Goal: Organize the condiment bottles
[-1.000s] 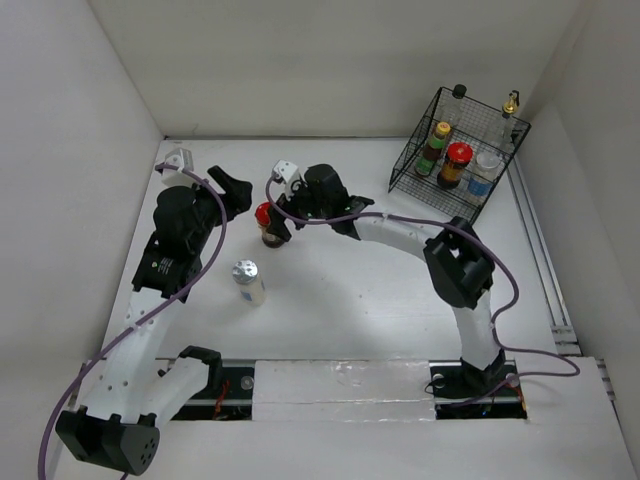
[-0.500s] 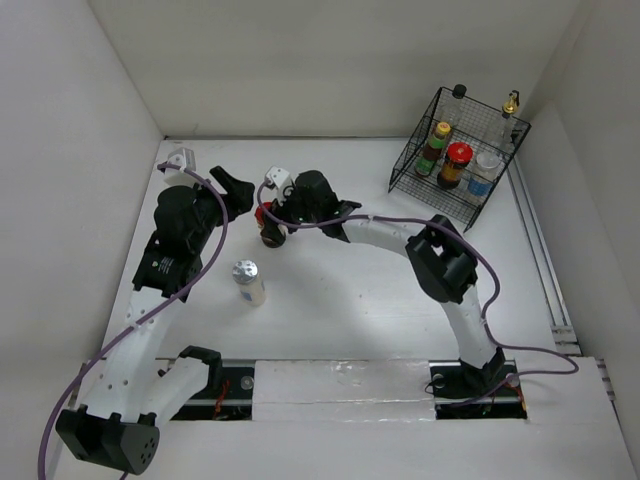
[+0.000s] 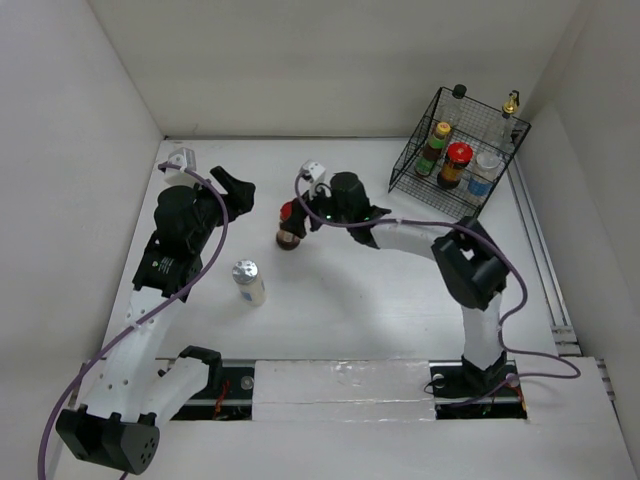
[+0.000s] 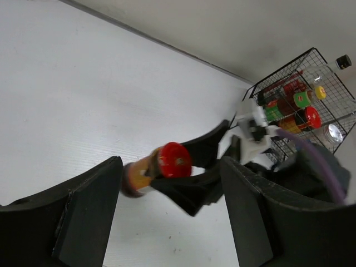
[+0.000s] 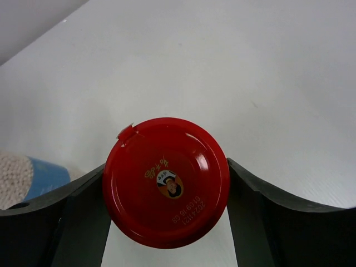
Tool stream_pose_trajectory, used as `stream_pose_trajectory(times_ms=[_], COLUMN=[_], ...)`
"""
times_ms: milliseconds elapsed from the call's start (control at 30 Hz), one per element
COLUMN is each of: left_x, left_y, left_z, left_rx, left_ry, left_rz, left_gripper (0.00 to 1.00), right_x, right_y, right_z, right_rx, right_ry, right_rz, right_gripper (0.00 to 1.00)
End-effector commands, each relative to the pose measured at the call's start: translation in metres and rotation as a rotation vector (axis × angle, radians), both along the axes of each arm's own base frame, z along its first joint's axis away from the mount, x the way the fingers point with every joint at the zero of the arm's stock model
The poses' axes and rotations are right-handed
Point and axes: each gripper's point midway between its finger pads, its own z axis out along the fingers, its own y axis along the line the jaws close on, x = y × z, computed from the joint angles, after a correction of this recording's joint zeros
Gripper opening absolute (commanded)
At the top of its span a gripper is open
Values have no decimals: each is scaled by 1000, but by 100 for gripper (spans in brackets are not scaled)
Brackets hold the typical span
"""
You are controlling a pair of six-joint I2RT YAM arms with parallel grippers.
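Note:
My right gripper [image 3: 292, 224] is shut on a red-lidded dark jar [image 3: 289, 226] at the table's middle left; the jar leans over. In the right wrist view its red lid [image 5: 167, 181] fills the gap between my fingers [image 5: 78, 222]. The left wrist view shows the same jar [image 4: 146, 170] tilted in the right gripper's black fingers. My left gripper [image 3: 238, 190] is open and empty, just left of the jar. A silver-capped white shaker [image 3: 247, 280] stands alone nearer the front. Other bottles stand in the black wire rack [image 3: 415, 158]: a yellow-capped one [image 3: 437, 145], a red-lidded jar [image 3: 456, 164] and a silver-capped shaker [image 3: 484, 170].
The rack stands at the back right corner against the walls, and also shows in the left wrist view [image 4: 317, 67]. A black-capped bottle [image 3: 459, 92] and a gold-topped clear one [image 3: 511, 103] stand at its rear. White walls close in the table at the left, back and right.
My right gripper has closed on the red-lidded jar and carried it a short way to the right, tilting it. The left arm and the shaker have not moved.

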Motion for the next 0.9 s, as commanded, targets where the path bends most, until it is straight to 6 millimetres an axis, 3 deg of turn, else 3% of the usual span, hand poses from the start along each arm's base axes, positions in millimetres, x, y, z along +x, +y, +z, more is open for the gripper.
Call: stream_pose_trajectory(times_ms=[0,67,100,133,167,200,233,300,333,400,633,867], left_x=[4,4,4,4,4,4,3,3,3,3,3,3], left_y=[-2,-2,-2,-2,-2,-2,-4,-6,-6,-6,-6,-6], left_z=[25,25,25,25,25,25,25,27,27,27,27,27], left_rx=[-9,-9,-9,-9,-9,-9,-11,-14,-14,-14,-14,-14], left_ry=[-74,-74,-74,-74,-74,-74,-73,-82,-82,-82,-82,-82], left_rz=[-18,-18,-18,-18,-18,-18,-27,-36,-36,-36,-36,-36], left_gripper=[67,67,67,67,67,67,67,67,67,67,67,67], right_x=[13,28,31,29,45,50,52,72,70,83,114,141], right_y=[-53,-92,-108,-127,-155,-171,-190,-243,-244,-280,-349,-371], right_z=[180,198,197,216,216,209,220,218,222,222,231,203], right_rx=[323,328,318,332,308,293,295,269,274,262,221,178], right_ry=[-273,-304,-301,-329,-334,-324,-357,-364,-372,-383,-416,-369], right_rz=[-67,-163,-204,-243,-338,-393,-444,-577,-577,-678,-869,-934], right_gripper=[53,53,53,53,53,52,52,50,50,50,49,48])
